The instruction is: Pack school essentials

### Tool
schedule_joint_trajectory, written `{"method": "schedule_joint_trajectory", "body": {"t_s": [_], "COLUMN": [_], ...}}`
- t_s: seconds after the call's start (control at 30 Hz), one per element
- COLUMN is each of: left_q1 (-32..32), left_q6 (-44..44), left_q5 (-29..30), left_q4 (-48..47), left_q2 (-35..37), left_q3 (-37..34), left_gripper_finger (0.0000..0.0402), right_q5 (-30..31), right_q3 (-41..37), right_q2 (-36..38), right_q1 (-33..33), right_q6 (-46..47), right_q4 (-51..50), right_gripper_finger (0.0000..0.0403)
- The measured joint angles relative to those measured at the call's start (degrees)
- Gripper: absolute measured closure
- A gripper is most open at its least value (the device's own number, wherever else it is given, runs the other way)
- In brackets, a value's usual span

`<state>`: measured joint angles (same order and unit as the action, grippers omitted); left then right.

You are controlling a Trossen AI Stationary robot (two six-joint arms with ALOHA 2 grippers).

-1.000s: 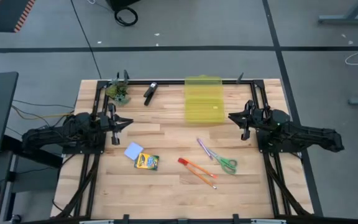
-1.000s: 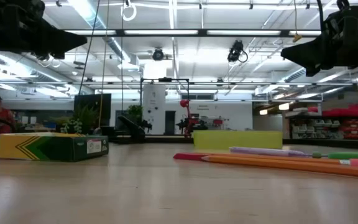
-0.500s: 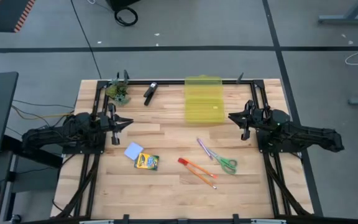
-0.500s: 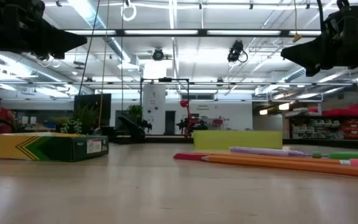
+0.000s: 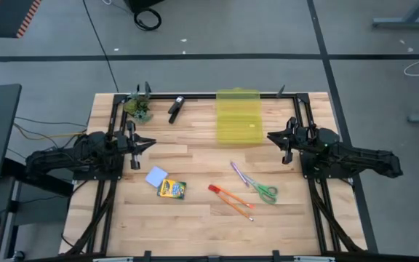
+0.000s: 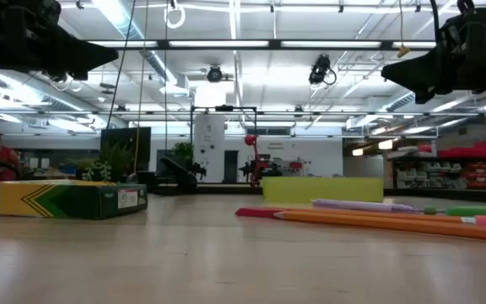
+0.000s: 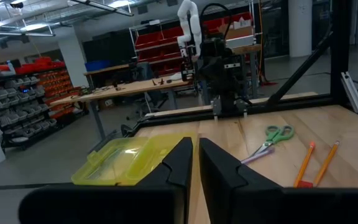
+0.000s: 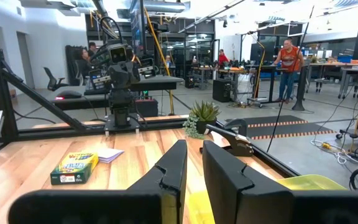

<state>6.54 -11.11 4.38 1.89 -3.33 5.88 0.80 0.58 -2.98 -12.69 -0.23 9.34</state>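
The school things lie flat on the wooden table, with nothing touching them. A light-blue pad (image 5: 156, 176) sits beside the yellow-green crayon box (image 5: 172, 189). To their right are orange-red pencils (image 5: 233, 201) with a red piece (image 5: 212, 188) at their left end, a purple pen (image 5: 236, 172) and green-handled scissors (image 5: 265, 192). A translucent yellow case (image 5: 237, 116) rests near the far edge. My left gripper (image 5: 151, 144) hovers shut over the table's left side. My right gripper (image 5: 270, 136) hovers slightly open on the right, beside the case.
A black clip-like object (image 5: 175, 109) and a small green plant clump (image 5: 138, 108) sit at the far left corner. A black frame (image 5: 202, 95) borders the table's far and side edges. Bare wood lies between the arms and along the near edge. People stand in the room beyond.
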Motion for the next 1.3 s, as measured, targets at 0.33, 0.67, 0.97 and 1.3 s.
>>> {"method": "schedule_joint_trajectory", "body": {"t_s": [0.33, 0.67, 0.97, 1.3], "left_q1": [-0.01, -0.01, 0.0, 0.01], "left_q6": [-0.01, -0.01, -0.01, 0.0], "left_q5": [0.01, 0.02, 0.01, 0.01], "left_q4": [0.01, 0.0, 0.0, 0.0], "left_q2": [0.0, 0.0, 0.0, 0.0], "left_q3": [0.01, 0.0, 0.0, 0.01], "left_gripper_finger": [0.0373, 0.0364, 0.0374, 0.0365], "right_q5": [0.01, 0.01, 0.02, 0.02], "right_q3": [0.0, 0.0, 0.0, 0.0], "right_q2": [0.01, 0.01, 0.0, 0.01], "right_q1": [0.0, 0.01, 0.0, 0.01], "right_q6": [0.0, 0.0, 0.0, 0.0], "right_q4": [0.01, 0.01, 0.02, 0.02], "right_gripper_finger": [0.0344, 0.0344, 0.0344, 0.0344]}}
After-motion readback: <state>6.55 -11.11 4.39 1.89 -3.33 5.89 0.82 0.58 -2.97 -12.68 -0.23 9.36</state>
